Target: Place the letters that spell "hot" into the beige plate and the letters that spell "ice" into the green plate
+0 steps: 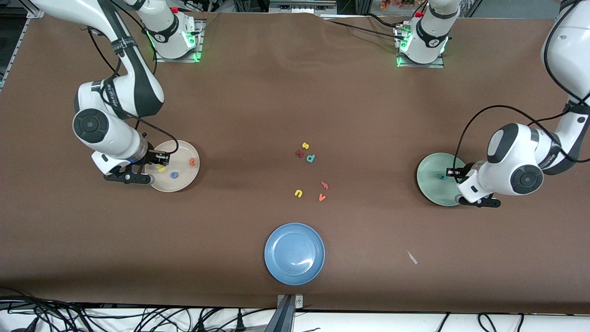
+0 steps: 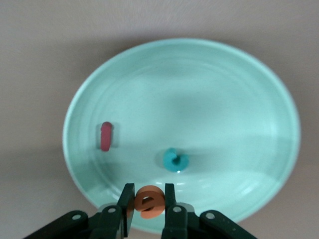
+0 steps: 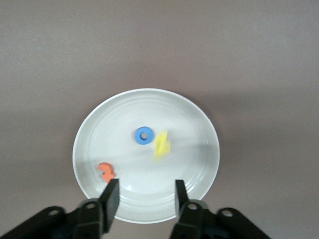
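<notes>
Orange e (image 2: pixel 148 201) sits pinched in the left gripper (image 2: pixel 149 203) over the green plate (image 2: pixel 209 79); the right gripper (image 3: pixel 147 195) gapes empty over the beige plate (image 3: pixel 189 129).

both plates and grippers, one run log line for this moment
beige plate: blue o, yellow h, orange t in | right gripper: open above | green plate: red i, teal c in | left gripper: holds orange e
</notes>
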Available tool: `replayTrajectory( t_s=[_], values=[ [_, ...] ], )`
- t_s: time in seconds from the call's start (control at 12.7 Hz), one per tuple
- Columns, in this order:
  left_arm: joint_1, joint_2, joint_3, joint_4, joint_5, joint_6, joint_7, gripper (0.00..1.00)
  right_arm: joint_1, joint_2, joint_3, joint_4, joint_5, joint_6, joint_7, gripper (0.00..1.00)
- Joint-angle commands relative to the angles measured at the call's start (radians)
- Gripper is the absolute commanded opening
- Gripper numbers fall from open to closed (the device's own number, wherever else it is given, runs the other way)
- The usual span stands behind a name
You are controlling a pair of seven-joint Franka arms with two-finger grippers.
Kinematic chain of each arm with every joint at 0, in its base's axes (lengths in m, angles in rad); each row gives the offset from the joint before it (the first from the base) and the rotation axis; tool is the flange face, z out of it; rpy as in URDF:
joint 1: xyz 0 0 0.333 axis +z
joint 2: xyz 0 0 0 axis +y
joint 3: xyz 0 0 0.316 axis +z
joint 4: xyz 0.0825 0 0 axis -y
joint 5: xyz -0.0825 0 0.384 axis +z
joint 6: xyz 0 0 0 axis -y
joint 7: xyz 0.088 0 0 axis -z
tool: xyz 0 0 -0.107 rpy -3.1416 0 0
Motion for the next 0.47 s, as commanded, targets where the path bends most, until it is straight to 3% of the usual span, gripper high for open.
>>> replayTrajectory(
  t_s=[0.0, 0.16, 0.39],
  values=[
    [0.001, 0.013, 0.000, 0.009, 0.030, 0.001, 0.015, 0.28, 0.006, -0.021, 0.005, -0.009, 0.035, -0.010, -0.012, 1.00],
    [-0.001, 0.003, -0.003, 0.016, 0.028, -0.005, 0.013, 1.00, 0.006, -0.025, 0.004, 0.010, 0.035, -0.012, -0.015, 1.00],
    [-0.014, -0.065, -0.042, 0.060, 0.010, -0.054, 0.006, 1.00, 0.008, -0.050, 0.004, 0.127, 0.035, -0.148, -0.020, 1.00]
  ],
)
